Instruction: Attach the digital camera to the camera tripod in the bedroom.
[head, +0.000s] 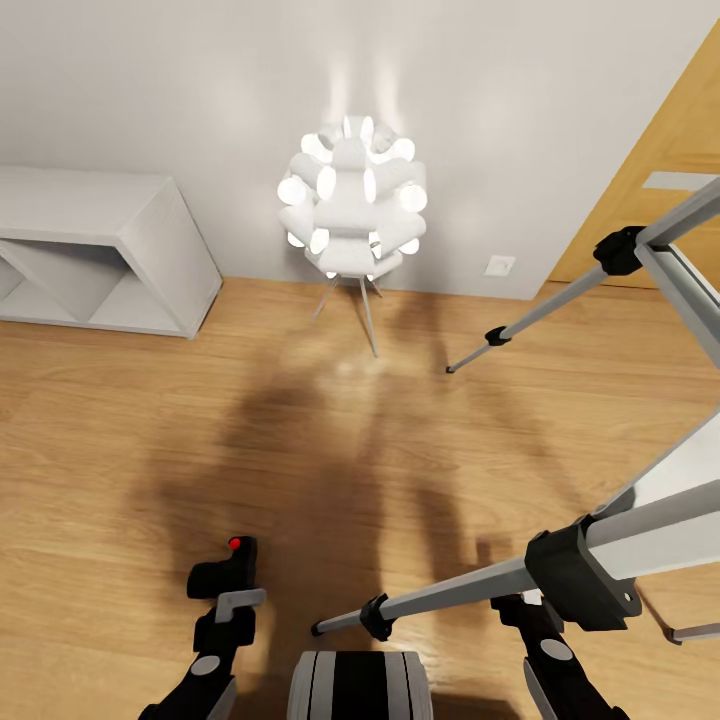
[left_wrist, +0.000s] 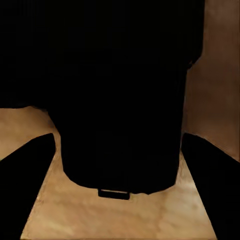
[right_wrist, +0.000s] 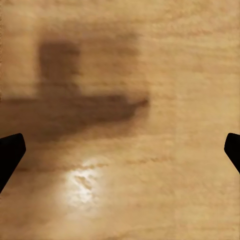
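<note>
Camera (head: 228, 572), small black box, red top spot

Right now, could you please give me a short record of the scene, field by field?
room: light wood floor, pale grey wall, wooden door at right
digital camera: black, red spot on top, held in the left gripper; it fills the gap between that gripper's fingers in the left wrist view
right gripper: open, fingers wide apart over bare floor
camera tripod: silver legs with black joints, close on the right
lamp: white, lit, on thin legs by the wall
shelf: white cube unit at left
</note>
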